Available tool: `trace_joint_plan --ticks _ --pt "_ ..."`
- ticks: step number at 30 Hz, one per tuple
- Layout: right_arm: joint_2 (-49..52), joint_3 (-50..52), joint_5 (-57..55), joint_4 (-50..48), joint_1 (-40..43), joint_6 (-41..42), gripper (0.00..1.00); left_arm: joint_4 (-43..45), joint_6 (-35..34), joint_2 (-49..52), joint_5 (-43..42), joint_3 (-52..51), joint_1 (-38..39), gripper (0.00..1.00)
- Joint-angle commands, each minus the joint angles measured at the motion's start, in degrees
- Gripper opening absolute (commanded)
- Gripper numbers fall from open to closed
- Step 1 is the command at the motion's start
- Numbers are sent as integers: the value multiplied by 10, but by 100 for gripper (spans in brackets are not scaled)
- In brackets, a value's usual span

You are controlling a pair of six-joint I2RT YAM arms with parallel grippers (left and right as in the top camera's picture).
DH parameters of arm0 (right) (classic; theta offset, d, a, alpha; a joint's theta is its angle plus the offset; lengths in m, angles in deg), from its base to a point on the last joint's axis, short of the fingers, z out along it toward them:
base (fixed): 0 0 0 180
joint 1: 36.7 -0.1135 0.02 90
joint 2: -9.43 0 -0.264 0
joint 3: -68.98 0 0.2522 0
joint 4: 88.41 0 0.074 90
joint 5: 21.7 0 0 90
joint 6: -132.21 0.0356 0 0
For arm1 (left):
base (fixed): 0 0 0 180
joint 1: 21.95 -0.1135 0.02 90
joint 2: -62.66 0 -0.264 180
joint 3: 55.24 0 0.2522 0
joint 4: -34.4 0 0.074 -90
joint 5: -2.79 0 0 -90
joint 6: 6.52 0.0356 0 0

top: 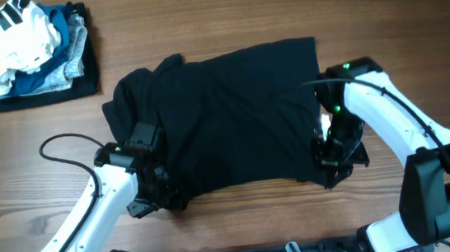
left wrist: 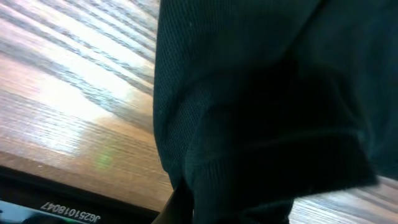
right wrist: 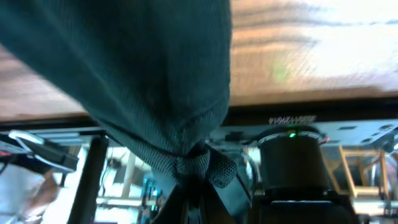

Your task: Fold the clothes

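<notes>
Black garment [top: 224, 118] lies spread across the middle of the wooden worktop [top: 222, 14], longer side running left to right. Near edge rumpled at both lower corners.

Left claw [top: 156, 200] sits at the garment's near-left corner. Left wrist view: dark knit fills most of the frame, a hemmed fold gathering down into the spot where the fingers meet. Fingers almost wholly buried under cloth. Claw reads as closed on that bunched corner, though the pads themselves cannot be seen.

Right claw [top: 328, 164] sits at the near-right corner. Right wrist view: cloth drawn down to a tight, puckered point right at the fingertips, jaws pinched together on it with no gap visible. Corner is raised off the worktop here; the worktop's front edge and the equipment beyond it show beneath the hanging fabric.

Far side of the garment, including the sleeve end at upper left, lies flat on the wood.

Pile of other clothes [top: 27, 50] rests in the far-left corner, well apart from the garment: striped and white pieces on top, blue and grey under them, dark layer at the base.
</notes>
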Motion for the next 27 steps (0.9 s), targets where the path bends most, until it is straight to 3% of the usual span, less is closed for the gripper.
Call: trace_joint_plan --ticks 1,7,8,9,10,11,13,14,16,20,21,22,24,27 --pt "-6 66 50 -34 -1 11 4 16 -12 -7 -17 -2 -1 4" --pt "-6 78 50 -81 -1 24 4 65 -27 -7 -15 -2 -1 5" --pt "-6 78 50 -88 -1 24 10 76 -27 -7 -13 -2 -1 22" --pt "-6 78 50 -91 -1 24 20 80 -27 -7 -13 -2 -1 27" --pt "-6 78 50 -93 -1 24 52 83 -27 -7 -13 -2 -1 38" --pt "-6 78 50 -93 -1 22 64 84 -27 -7 -13 -2 -1 57" --pt "-6 78 50 -95 -1 23 70 84 -27 -7 -13 -2 -1 65" --pt "-6 78 45 -97 -1 24 71 84 -27 -7 -13 -2 -1 64" --pt "-6 78 39 -97 -1 24 77 84 -26 -7 -13 -2 -1 78" --pt "-6 77 39 -117 -1 24 77 84 -27 -7 -13 -2 -1 80" --pt "-6 77 38 -122 -1 24 79 85 -27 -7 -13 -2 -1 85" --pt "-6 76 30 -132 -1 26 88 88 -27 -7 -13 -2 -1 100" --pt "-6 65 15 -145 0 33 97 96 -27 -7 -13 -2 -1 100" --pt "-6 -10 -20 -155 0 54 100 118 -38 -8 -16 0 -1 100"
